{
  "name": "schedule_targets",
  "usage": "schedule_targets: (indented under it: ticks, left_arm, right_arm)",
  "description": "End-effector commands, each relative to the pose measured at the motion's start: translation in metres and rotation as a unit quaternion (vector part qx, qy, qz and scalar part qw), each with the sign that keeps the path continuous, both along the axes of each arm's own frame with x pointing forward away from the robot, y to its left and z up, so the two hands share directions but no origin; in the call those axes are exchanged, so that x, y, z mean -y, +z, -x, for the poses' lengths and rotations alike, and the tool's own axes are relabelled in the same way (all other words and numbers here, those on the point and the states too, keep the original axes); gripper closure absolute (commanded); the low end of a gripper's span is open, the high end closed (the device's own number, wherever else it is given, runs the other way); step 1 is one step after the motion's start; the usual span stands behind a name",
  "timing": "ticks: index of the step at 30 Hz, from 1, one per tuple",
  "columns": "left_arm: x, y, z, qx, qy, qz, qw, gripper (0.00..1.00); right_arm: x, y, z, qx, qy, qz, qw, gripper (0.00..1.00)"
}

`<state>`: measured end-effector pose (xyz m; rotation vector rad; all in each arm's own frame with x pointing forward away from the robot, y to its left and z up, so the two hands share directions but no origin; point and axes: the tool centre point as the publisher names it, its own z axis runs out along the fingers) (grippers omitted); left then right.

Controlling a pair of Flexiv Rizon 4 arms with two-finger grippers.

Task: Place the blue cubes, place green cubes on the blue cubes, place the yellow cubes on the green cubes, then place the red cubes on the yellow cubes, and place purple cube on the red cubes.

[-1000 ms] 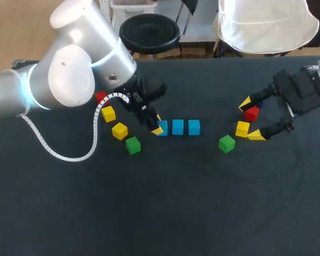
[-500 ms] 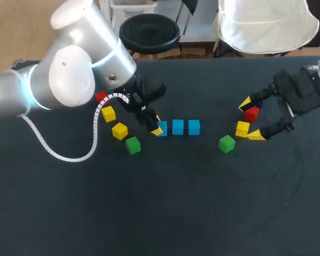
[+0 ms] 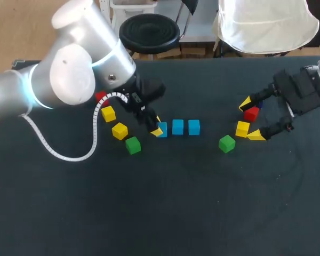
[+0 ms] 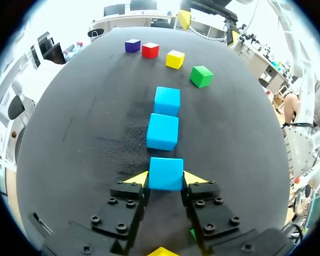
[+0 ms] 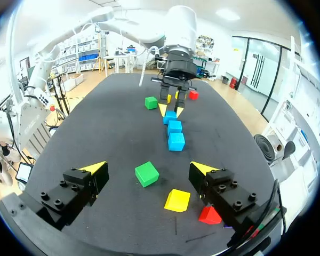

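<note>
Bench: dark bench (image 3: 165, 213).
Left pincer (image 4: 166, 180): grips the blue cube (image 4: 166, 173) ending the blue row (image 4: 163, 132).
Right pincer (image 3: 250, 119): wide, empty.
Tip: release gently and lift straight, leaving the row aligned.

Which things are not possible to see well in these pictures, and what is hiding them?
Head view: the purple cube is almost wholly behind the right gripper's finger.
Head view: one red cube is partly behind the left arm.
Left wrist view: of the green cube, only a sliver shows under the left gripper.
</note>
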<state>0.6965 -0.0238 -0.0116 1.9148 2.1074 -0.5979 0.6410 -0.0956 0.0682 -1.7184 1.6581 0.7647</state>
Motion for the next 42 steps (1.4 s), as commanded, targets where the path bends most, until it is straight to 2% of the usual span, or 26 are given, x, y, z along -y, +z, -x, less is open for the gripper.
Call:
schedule_targets:
  ticks: [1,11,42]
  left_arm:
    - [0.001,-0.005,-0.005,-0.003,-0.001,-0.003,1.0,1.0]
    - [0.0,0.005,-0.001,0.006,-0.005,0.004,1.0,1.0]
    - [0.0,0.002,-0.003,0.004,-0.013,0.009,1.0,1.0]
  right_arm:
    - [0.0,0.0,0.0,0.0,0.0,-0.001,1.0,0.0]
    - [0.0,0.0,0.0,0.0,0.0,-0.001,1.0,0.0]
    - [0.0,0.0,0.0,0.0,0.0,-0.001,1.0,0.0]
